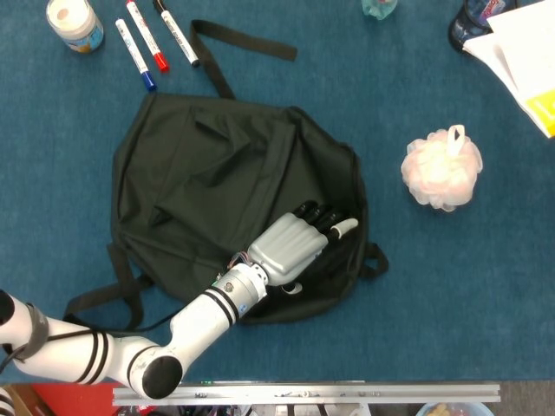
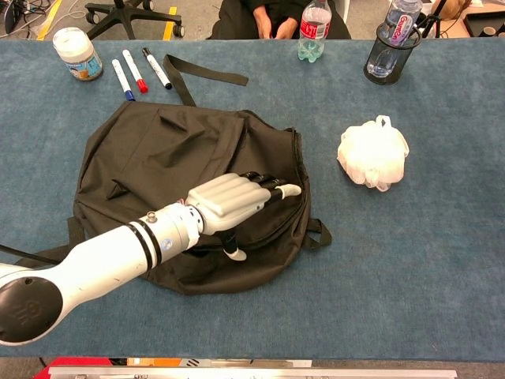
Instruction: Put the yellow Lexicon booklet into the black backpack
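The black backpack (image 1: pixel 217 182) (image 2: pixel 173 158) lies flat in the middle of the blue table. My left hand (image 1: pixel 295 244) (image 2: pixel 233 199) rests on its lower right part. The fingers are stretched out, with their dark tips at the zipper edge along the bag's right side and the thumb underneath. I see nothing held in it. A corner of the yellow Lexicon booklet (image 1: pixel 544 111) shows at the top right edge of the head view, under white sheets (image 1: pixel 520 43). My right hand is in neither view.
A pale mesh bath sponge (image 1: pixel 441 170) (image 2: pixel 372 155) sits right of the bag. Three markers (image 1: pixel 156 39) (image 2: pixel 140 69) and a white jar (image 1: pixel 74 22) lie at the back left. A bottle (image 2: pixel 313 30) and a dark cup (image 2: pixel 390 51) stand at the back.
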You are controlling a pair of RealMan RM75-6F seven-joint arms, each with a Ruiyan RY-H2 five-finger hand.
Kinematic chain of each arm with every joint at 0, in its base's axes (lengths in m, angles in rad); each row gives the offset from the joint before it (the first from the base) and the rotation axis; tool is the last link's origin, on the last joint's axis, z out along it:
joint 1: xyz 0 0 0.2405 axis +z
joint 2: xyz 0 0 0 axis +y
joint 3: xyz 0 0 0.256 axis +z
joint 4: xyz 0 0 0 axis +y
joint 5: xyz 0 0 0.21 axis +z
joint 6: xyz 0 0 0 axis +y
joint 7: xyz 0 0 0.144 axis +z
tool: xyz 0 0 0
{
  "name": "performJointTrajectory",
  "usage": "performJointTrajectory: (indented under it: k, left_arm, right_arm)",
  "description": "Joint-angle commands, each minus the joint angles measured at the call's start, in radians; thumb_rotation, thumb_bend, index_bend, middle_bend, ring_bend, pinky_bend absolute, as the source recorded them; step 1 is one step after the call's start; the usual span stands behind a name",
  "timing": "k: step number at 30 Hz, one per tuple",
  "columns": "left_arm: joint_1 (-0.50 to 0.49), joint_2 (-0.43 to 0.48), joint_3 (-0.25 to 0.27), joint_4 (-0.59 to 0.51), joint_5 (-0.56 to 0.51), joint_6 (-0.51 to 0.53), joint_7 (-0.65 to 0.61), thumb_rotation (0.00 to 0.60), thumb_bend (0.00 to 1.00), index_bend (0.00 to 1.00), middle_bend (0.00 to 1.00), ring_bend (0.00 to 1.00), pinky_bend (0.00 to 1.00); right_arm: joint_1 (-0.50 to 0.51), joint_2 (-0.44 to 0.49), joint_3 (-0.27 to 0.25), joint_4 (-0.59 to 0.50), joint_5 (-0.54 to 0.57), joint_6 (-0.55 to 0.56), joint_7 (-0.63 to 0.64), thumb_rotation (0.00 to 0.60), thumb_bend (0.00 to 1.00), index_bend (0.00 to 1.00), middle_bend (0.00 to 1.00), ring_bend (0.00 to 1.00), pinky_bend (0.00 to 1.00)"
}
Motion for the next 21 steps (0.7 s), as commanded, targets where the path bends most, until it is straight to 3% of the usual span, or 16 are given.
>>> performJointTrajectory:
  k: [1,4,7,8,9,12,15,18,21]
  left_arm:
    - [0.016,-0.02,0.001,0.022,0.017,0.029,-0.005,0.6,0.1,0.0,0.0,0.0,0.08]
    - [0.033,-0.035,-0.004,0.041,0.038,0.055,-0.025,0.6,0.1,0.0,0.01,0.02,0.12]
    - [0.054,-0.047,-0.016,0.058,0.065,0.074,-0.071,0.6,0.14,0.03,0.09,0.12,0.26]
    - [0.058,-0.049,-0.019,0.062,0.071,0.077,-0.084,0.6,0.18,0.07,0.13,0.17,0.36]
    - [0.064,-0.051,-0.024,0.07,0.081,0.084,-0.096,0.6,0.19,0.09,0.15,0.19,0.4]
    - [0.076,-0.056,-0.032,0.09,0.101,0.095,-0.12,0.6,0.26,0.29,0.31,0.39,0.65]
    - [0.09,-0.062,-0.049,0.104,0.105,0.097,-0.165,0.6,0.31,0.43,0.47,0.56,0.82]
    - [0.106,-0.067,-0.074,0.114,0.102,0.099,-0.218,0.6,0.33,0.56,0.63,0.71,0.95]
    - [0.12,-0.073,-0.102,0.133,0.115,0.113,-0.274,0.6,0.36,0.65,0.72,0.77,0.99]
  right_arm:
    - [-0.002,0.001,0.0,-0.004,-0.002,0.001,-0.003,0.6,0.3,0.85,0.77,0.56,0.43]
    - [-0.004,0.002,0.0,-0.009,-0.003,0.001,-0.005,0.6,0.3,0.85,0.77,0.56,0.43]
    - [-0.005,0.003,0.002,-0.014,-0.003,0.001,-0.007,0.6,0.3,0.85,0.77,0.56,0.43]
    - [-0.005,0.003,0.003,-0.016,-0.004,0.001,-0.008,0.6,0.3,0.85,0.77,0.56,0.43]
    - [-0.004,0.003,0.003,-0.018,-0.005,0.001,-0.009,0.6,0.3,0.85,0.77,0.56,0.43]
    - [-0.003,0.003,0.005,-0.026,-0.008,0.002,-0.011,0.6,0.3,0.86,0.78,0.56,0.43]
    - [-0.004,0.004,0.005,-0.034,-0.008,-0.001,-0.013,0.6,0.3,0.86,0.78,0.56,0.44]
    - [-0.006,0.007,0.004,-0.044,-0.012,0.0,-0.014,0.6,0.3,0.86,0.78,0.56,0.44]
    - [-0.009,0.012,-0.001,-0.057,-0.017,-0.003,-0.011,0.6,0.3,0.87,0.78,0.57,0.44]
